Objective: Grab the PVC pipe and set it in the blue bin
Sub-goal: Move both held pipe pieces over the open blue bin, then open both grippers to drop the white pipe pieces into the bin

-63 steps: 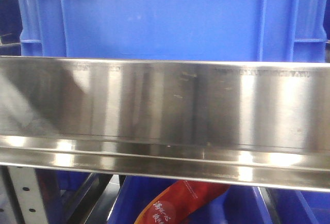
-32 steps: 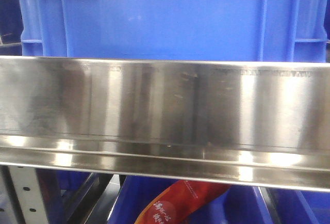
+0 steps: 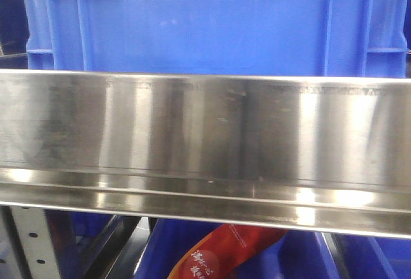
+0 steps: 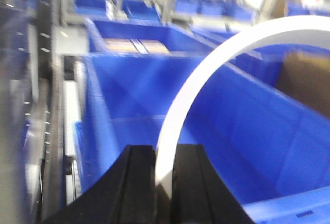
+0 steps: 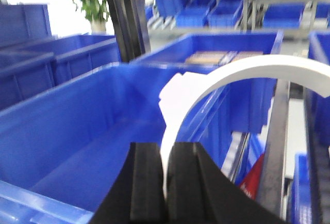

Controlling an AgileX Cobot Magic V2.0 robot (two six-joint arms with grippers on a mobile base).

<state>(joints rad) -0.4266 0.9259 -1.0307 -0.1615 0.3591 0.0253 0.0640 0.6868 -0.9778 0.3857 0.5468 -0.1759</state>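
Observation:
In the left wrist view my left gripper (image 4: 165,154) is shut on the rim of a white PVC pipe (image 4: 206,74), whose round end arcs up to the right above the inside of a blue bin (image 4: 144,95). In the right wrist view my right gripper (image 5: 166,154) is shut on the rim of the white PVC pipe (image 5: 232,74), held over a blue bin (image 5: 77,131). The front view shows only the blue bin's outer wall (image 3: 205,18) behind a steel shelf rail (image 3: 205,137); neither gripper nor pipe shows there.
More blue bins fill shelves behind in both wrist views. A steel shelf upright (image 5: 276,152) stands right of the bin, with a red packet (image 5: 255,180) beside it, which also shows in the front view (image 3: 218,253). A brown cardboard piece (image 4: 304,84) lies at the right.
The front view is almost unchanged; only the reflections on the steel rail at the left have shifted slightly.

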